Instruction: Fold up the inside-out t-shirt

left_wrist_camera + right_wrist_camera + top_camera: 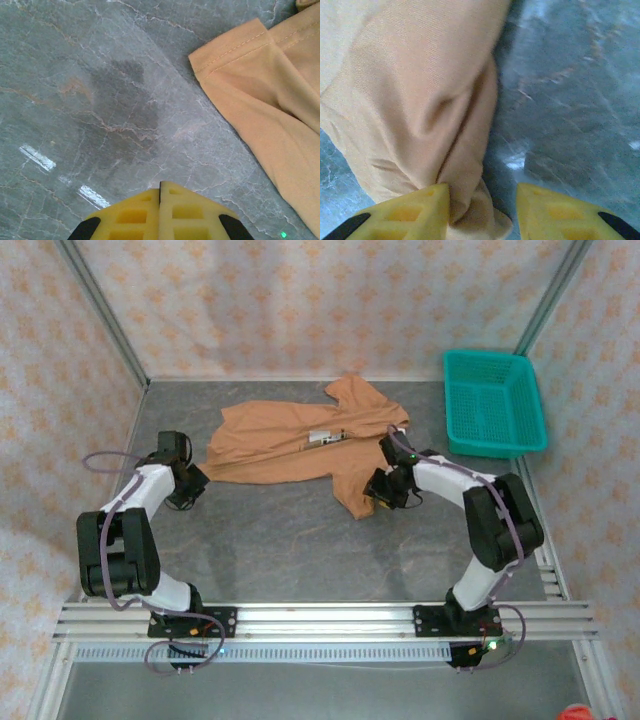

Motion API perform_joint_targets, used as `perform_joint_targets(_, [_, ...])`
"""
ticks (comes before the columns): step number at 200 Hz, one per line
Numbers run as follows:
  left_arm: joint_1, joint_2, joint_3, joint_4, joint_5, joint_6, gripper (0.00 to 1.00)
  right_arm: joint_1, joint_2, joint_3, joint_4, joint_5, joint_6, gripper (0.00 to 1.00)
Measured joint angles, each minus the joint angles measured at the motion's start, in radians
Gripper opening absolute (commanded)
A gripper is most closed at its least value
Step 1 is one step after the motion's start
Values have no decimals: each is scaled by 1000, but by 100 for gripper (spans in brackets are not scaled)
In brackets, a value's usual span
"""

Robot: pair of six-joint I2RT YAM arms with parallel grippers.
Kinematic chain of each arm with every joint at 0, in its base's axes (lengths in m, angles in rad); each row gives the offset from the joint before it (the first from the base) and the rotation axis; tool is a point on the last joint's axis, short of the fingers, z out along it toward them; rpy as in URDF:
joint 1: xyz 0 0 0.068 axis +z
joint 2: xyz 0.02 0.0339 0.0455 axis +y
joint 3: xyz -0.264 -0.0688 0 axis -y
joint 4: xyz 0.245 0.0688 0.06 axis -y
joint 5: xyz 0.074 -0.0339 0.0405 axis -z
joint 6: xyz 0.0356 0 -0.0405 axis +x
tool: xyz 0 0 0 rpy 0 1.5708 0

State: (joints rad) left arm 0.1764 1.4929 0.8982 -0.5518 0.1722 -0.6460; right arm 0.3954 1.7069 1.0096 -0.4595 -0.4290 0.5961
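**A:** Where is the inside-out t-shirt?
**B:** Spread on the counter, near the teal basket on its left; a small white label shows.
**A:** The right end effector?
**B:** Left of the basket, nearer the arm bases; jaws partly open with a fold of the t-shirt between them; the cloth touches one finger and is clear of the other.
**A:** The left end effector?
**B:** Far left of the basket, past the t-shirt; fingers pressed together, gripping nothing.

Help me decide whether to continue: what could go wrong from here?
The t-shirt bunches against one finger of the open right gripper; it may pinch only a thin fold and slip. The left gripper is shut over the table beside the t-shirt, so a one-sided pull could drag it.
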Motion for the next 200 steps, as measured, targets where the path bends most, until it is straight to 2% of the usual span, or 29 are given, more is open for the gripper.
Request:
perform_joint_targets(22, [0, 0, -2, -2, 0, 1, 0, 10, 30, 0, 44, -7, 18, 26])
perform_joint_targets(34, [0, 0, -2, -2, 0, 11, 20, 14, 39, 0, 50, -7, 19, 13])
perform_joint_targets(46, [0, 0, -2, -2, 4, 19, 34, 14, 37, 0, 51, -6, 24, 0])
perform_joint_targets(78, [10, 15, 8, 0, 19, 23, 43, 16, 3, -4, 33, 7, 28, 0])
perform_joint_targets(99, [36, 61, 24, 18, 55, 20, 53, 16, -60, -13, 5, 15, 24, 0])
perform_joint_targets(154, [63, 163, 61, 80, 140, 9, 50, 11, -249, -26, -75, 27, 6, 0])
perform_joint_targets(200, [87, 190, 93, 130, 208, -12, 51, -42, -274, -29, -152, 40, -32, 0])
